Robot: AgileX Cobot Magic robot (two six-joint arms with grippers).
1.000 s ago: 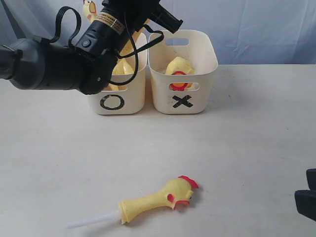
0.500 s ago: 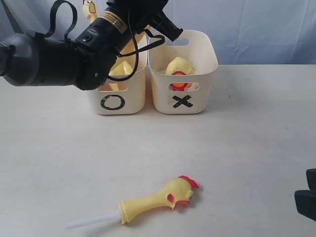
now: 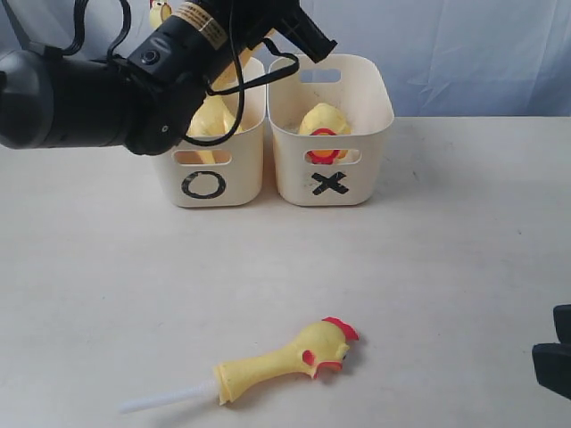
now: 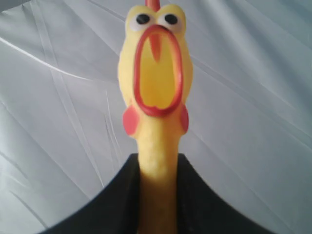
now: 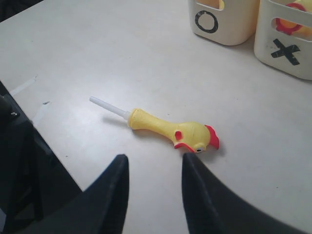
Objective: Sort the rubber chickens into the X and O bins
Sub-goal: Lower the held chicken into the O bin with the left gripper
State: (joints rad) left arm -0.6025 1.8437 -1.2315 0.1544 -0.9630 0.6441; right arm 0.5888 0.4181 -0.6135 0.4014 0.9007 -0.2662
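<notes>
My left gripper [image 4: 157,195] is shut on the neck of a long yellow rubber chicken [image 4: 156,78], whose red open beak faces the wrist camera. In the exterior view its head [image 3: 161,12] pokes out above the black left arm, over the O bin [image 3: 241,178]. Yellow rubber [image 3: 211,120] shows inside that bin; I cannot tell whether it belongs to the held chicken. The X bin [image 3: 294,178] holds the round headless body [image 3: 323,125]. The head-and-neck chicken on a white stick [image 3: 285,357] lies on the table, just beyond my open right gripper [image 5: 153,163].
A wrinkled blue-grey cloth backdrop [image 3: 464,53] hangs behind the bins. The two bins stand side by side, touching. My right gripper [image 3: 553,357] sits at the table's near right edge. The right wrist view shows the O bin [image 5: 229,24] and X bin [image 5: 287,48] far off.
The left arm has swung up and slightly left with the chicken, uncovering more of the O bin's front. The right gripper and the stick chicken have not moved.
</notes>
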